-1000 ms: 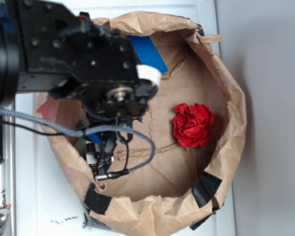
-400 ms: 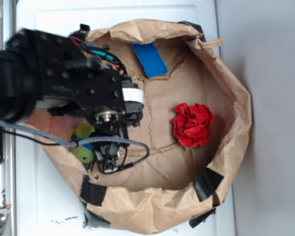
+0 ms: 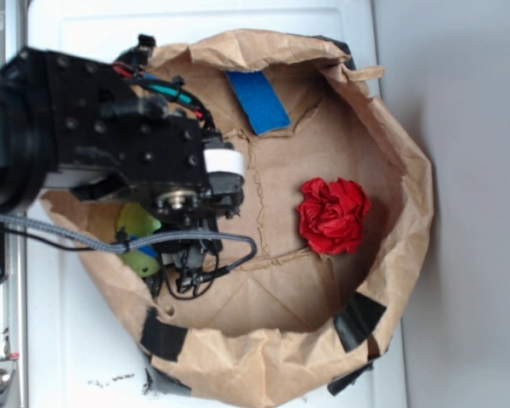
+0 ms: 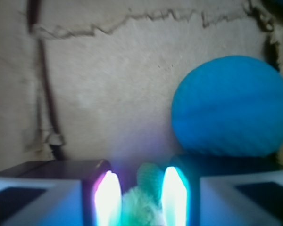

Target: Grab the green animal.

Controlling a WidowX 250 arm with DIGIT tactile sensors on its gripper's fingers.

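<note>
Gripper: your gripper (image 4: 139, 197) has its two glowing pads (image 4: 107, 195) set close on either side of a tuft of green plush, so it reads as clamped on the toy; the wrist view shows no gap between pads and fur.

Green animal: the green animal (image 3: 138, 240) sits under the arm at the left side of the paper bag (image 3: 408, 212), near its left wall. In the exterior view you see only two lime patches of it beside the wrist; the wrist view shows just its fuzzy top (image 4: 144, 202) between the pads.

Step in hand: you look to be at the grasp itself, with the toy pinched but not yet clearly off the bag floor.

Next move: judge the hold first. Only a small part of the plush shows in the pads, so a slow straight lift is called for, watching that the soft body does not slip out.

Blue ball: the blue ball (image 4: 228, 106) lies just beside the right pad, on the bag floor. It may roll if you nudge it.

Bag wall: the crumpled rim rises close to the arm; keep the lift vertical.

Cable: the grey cable (image 3: 229, 246) loops near the toy.

Red flower: the red cloth flower (image 3: 332, 215) lies well apart, to the right.

Blue tape: a blue tape strip (image 3: 257, 100) is on the far wall, out of your way.
</note>
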